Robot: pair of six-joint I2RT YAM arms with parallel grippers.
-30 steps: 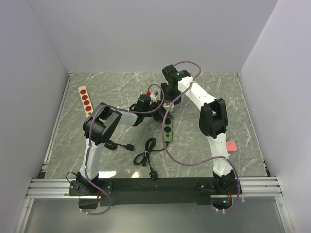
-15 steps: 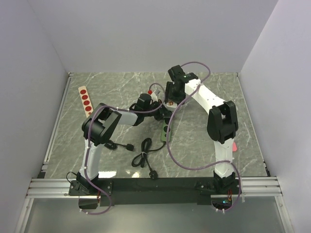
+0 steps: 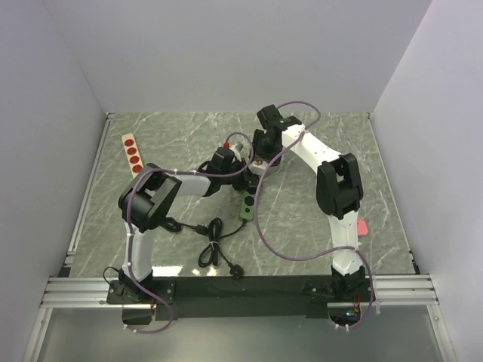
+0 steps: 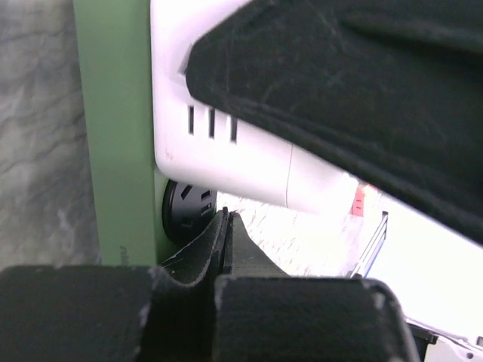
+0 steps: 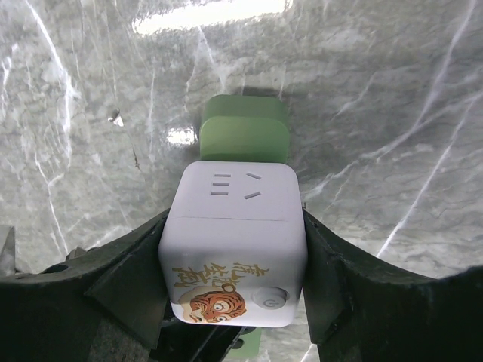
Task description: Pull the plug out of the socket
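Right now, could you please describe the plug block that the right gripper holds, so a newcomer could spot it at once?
Find the green power strip in the middle of the marble table. At its far end, held in the right gripper, sits a white cube adapter. It alone bears a cartoon tiger and a round button on one face.

walls (image 3: 226,53): plain pale lilac | table (image 3: 173,136): grey-green marbled top, glare patch (image 5: 211,13) | near edge: aluminium rail (image 3: 75,290)
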